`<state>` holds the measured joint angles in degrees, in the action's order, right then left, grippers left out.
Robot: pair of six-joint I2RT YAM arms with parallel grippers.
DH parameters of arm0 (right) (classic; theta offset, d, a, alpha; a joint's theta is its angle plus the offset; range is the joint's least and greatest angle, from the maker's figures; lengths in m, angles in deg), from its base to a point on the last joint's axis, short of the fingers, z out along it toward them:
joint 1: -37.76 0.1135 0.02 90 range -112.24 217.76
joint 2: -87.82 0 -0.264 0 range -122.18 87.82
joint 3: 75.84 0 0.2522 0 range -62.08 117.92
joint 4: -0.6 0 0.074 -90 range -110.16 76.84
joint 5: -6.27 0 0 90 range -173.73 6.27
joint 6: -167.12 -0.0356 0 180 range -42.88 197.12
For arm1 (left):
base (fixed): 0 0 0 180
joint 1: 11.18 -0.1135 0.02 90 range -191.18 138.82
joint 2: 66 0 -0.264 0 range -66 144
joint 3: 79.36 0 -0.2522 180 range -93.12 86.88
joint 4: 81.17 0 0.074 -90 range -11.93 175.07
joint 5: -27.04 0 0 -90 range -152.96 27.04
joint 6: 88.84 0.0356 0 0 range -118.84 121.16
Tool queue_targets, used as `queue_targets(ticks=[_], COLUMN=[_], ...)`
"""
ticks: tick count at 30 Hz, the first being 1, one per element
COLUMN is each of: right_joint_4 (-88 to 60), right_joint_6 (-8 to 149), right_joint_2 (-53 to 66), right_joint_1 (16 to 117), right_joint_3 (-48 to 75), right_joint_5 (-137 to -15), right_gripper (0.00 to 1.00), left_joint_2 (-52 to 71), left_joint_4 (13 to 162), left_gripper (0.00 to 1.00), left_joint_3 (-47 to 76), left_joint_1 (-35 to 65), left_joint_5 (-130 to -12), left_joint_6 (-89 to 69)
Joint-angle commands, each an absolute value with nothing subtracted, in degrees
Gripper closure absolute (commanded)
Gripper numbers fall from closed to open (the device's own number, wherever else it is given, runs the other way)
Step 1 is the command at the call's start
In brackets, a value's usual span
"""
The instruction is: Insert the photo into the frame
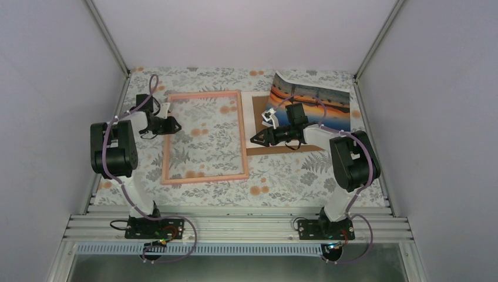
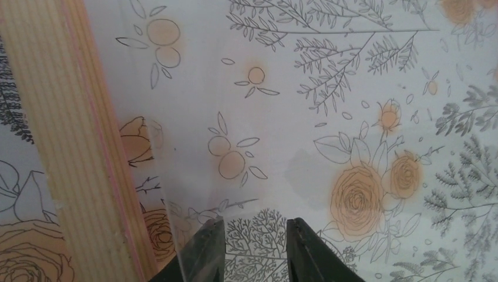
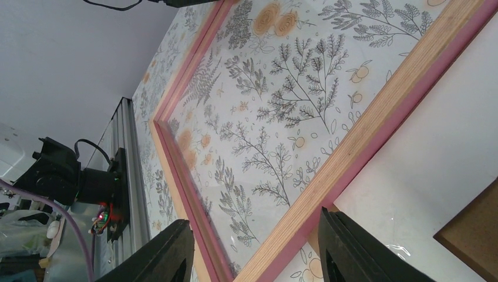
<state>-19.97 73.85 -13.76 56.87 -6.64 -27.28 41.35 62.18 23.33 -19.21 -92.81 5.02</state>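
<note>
Photo (image 1: 314, 103) at far right of counter (image 1: 276, 182), well apart from frame (image 1: 242, 135), partly over brown board (image 1: 282, 148); long axis left to right, far-left corner curled up. Right pincer (image 1: 256, 138) about half open, empty, low between frame's right rail and board, photo just behind it: clearly the nearer arm. Left pincer (image 1: 175, 124) narrowly parted, nothing visibly held, at frame's left rail.
</note>
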Motion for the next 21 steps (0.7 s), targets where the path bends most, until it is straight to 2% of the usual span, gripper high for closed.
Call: queue_targets(ticks=[1, 7, 9, 10, 11, 13, 14, 21], right_joint_4=[-18.42, -18.46, -18.49, -18.46, -18.45, -18.43, -18.39, -18.35], right_joint_6=[73.94, 73.9, 73.86, 73.87, 73.93, 73.89, 73.86, 73.69], right_joint_2=[-14.42, -14.32, -14.2, -14.22, -14.14, -14.13, -14.03, -13.78], right_joint_1=[57.41, 57.36, 57.4, 57.38, 57.46, 57.44, 57.45, 57.45], right_joint_3=[-6.45, -6.43, -6.36, -6.4, -6.36, -6.36, -6.38, -6.34], right_joint_5=[-26.34, -26.47, -26.55, -26.52, -26.6, -26.6, -26.61, -26.6], right_gripper=[0.47, 0.47, 0.47, 0.47, 0.47, 0.46, 0.46, 0.46], left_joint_2=[38.04, 34.97, 34.27, 33.92, 33.5, 32.96, 32.75, 31.86], left_joint_4=[61.39, 61.14, 61.01, 60.88, 60.82, 60.59, 60.45, 59.89], left_gripper=[0.67, 0.43, 0.27, 0.23, 0.11, 0.07, 0.01, 0.0], left_joint_3=[24.7, 26.21, 26.72, 26.92, 27.1, 27.36, 27.44, 27.21], left_joint_1=[-17.52, -15.33, -14.49, -14.11, -13.64, -12.95, -12.68, -10.71], left_joint_5=[-88.3, -82.12, -79.81, -78.64, -77.71, -75.89, -75.14, -69.74], left_joint_6=[5.23, 4.9, 4.74, 4.72, 4.74, 4.84, 4.81, 4.85])
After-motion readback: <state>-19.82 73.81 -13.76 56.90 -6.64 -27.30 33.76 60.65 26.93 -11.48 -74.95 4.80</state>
